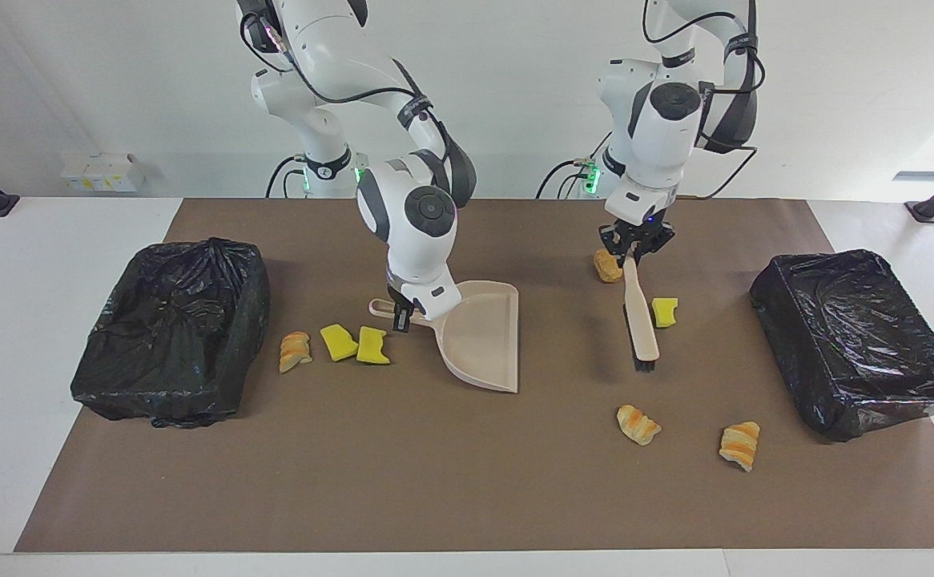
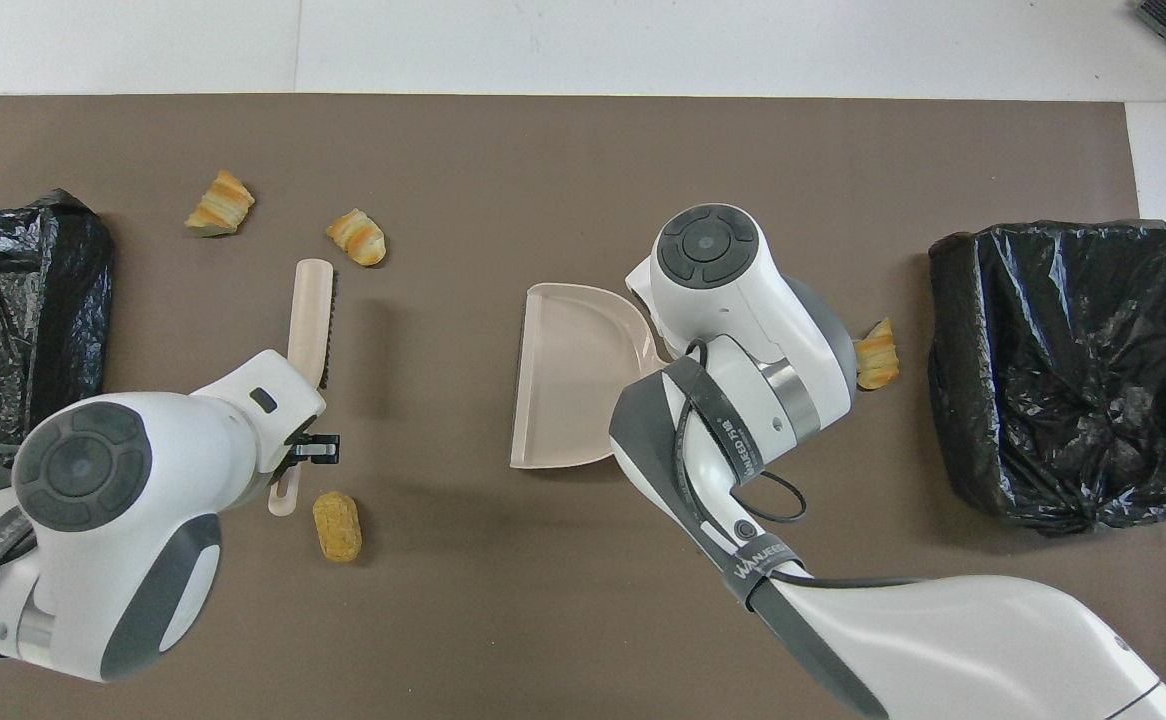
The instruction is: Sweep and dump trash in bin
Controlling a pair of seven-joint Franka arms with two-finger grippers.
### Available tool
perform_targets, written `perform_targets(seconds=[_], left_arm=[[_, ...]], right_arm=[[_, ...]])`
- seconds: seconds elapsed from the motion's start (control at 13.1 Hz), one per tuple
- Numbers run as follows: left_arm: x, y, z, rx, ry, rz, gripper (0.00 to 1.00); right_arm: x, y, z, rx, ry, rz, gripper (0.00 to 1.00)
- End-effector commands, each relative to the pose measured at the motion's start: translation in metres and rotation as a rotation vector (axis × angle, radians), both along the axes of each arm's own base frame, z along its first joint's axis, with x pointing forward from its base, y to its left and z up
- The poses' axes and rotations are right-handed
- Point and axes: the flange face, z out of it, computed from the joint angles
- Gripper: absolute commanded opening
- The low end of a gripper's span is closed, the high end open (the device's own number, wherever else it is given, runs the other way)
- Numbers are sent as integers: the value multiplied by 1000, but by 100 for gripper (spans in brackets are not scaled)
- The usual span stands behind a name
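both arms lowered, left gripper (image 1: 634, 255) and right gripper (image 1: 400, 314) clamped.

The mat (image 1: 467, 481) is flat brown on a white table (image 1: 2, 361). Both bins (image 1: 175, 328) (image 1: 859, 340) wear glossy black bags. The dustpan (image 1: 479, 340) is pale beige, and so is the brush (image 1: 641, 308), with black bristles. Three sponges (image 1: 339, 341) (image 1: 372, 345) (image 1: 664, 311) are bright yellow. Three bread lumps (image 1: 295, 351) (image 1: 638, 424) (image 1: 740, 445) are tan with orange stripes; a fourth (image 1: 607, 266) is plain golden-brown. The arms are white with dark grey joints.
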Motion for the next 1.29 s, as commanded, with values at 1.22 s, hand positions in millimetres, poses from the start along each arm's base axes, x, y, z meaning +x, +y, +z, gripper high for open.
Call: perform_targets(seconds=[1.22], left_arm=[[164,57,-52,-2,207,-808,0]], right_arm=[[-26,7,-17,7,-51,32,0]])
